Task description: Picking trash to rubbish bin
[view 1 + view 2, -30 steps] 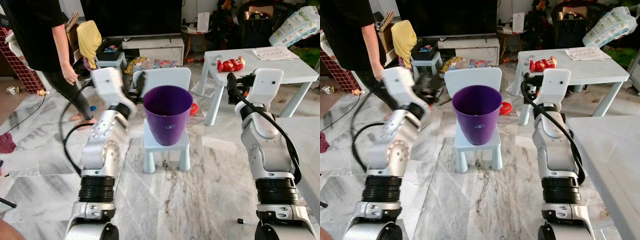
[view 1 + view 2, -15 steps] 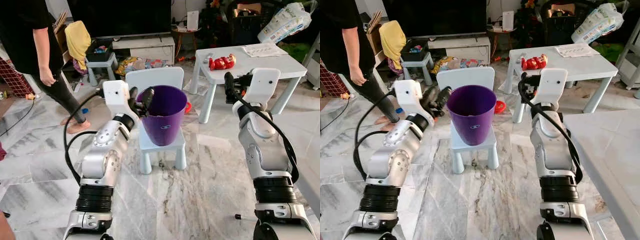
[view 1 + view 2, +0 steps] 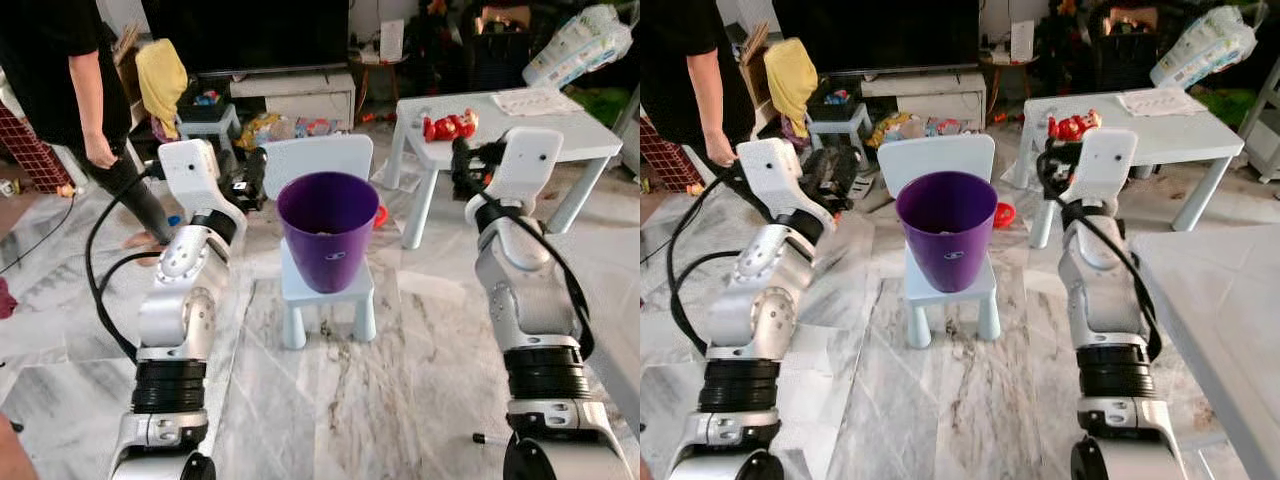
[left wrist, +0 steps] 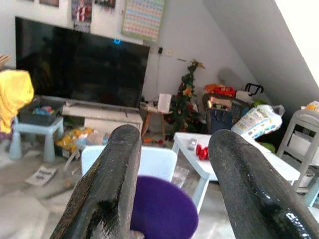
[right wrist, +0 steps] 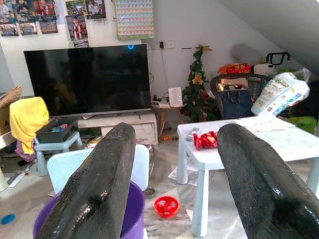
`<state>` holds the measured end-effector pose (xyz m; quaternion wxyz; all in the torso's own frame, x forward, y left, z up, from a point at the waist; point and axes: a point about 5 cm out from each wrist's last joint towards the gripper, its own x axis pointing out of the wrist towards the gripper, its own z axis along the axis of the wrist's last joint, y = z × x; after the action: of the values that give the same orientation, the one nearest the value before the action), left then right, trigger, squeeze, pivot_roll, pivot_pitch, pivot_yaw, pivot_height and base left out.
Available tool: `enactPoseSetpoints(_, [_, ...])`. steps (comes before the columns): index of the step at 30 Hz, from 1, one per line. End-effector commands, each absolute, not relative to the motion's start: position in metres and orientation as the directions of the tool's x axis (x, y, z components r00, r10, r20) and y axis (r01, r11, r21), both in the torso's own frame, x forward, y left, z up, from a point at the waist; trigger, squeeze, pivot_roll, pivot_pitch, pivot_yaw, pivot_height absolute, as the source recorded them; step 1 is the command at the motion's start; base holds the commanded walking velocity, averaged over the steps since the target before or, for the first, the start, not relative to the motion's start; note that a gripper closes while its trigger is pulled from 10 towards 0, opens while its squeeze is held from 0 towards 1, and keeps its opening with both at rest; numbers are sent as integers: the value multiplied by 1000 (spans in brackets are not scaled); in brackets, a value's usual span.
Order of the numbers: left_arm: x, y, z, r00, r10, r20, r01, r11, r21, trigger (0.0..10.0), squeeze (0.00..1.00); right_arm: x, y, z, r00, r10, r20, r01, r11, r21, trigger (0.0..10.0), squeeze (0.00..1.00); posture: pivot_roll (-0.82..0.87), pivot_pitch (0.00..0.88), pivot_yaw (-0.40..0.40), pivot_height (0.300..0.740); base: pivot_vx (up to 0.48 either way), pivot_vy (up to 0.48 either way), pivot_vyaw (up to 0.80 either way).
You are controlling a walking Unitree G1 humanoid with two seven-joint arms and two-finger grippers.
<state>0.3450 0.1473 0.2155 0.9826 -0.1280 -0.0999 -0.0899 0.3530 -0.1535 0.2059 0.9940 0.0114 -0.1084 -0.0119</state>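
One purple bin (image 3: 330, 228) stands on a small white chair (image 3: 326, 285), between the two arms. It looks like thin plastic, so probably light, stiff and easy to tip; the rim is the best place to hold. A little trash lies inside. The left gripper (image 3: 252, 178) and right gripper (image 3: 462, 168) both have fingers apart, holding nothing.

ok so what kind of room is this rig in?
Most likely a lived-in family living room: a big television on a low stand, a small Christmas tree in the corner, and a child-size white table and chair, with toys strewn on the marble floor.
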Motion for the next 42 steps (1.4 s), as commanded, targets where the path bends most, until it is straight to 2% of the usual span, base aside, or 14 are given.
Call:
enactPoseSetpoints(1, [348, 141, 220, 957, -175, 230, 228, 946, -229, 10000, 0, 351, -157, 213, 970, -37, 242, 35, 999, 12, 10000, 0, -54, 0, 36, 740, 349, 0, -775])
enactPoseSetpoints(8, [348, 138, 226, 951, -176, 253, 238, 942, -239, 10000, 0, 352, -159, 213, 970, -31, 241, 31, 1000, 2, 10000, 0, -48, 0, 40, 740, 338, 0, -779])
enactPoseSetpoints(39, [355, 142, 224, 961, -143, 236, 201, 949, -244, 10000, 0, 353, -159, 220, 965, -29, 260, 31, 999, -4, 10000, 0, -70, 0, 37, 740, 0, 0, -752])
enactPoseSetpoints(42, [355, 143, 224, 962, -135, 236, 194, 950, -247, 10000, 0, 353, -159, 221, 962, -33, 270, 35, 999, -3, 10000, 0, -71, 0, 42, 740, 0, 0, -210])
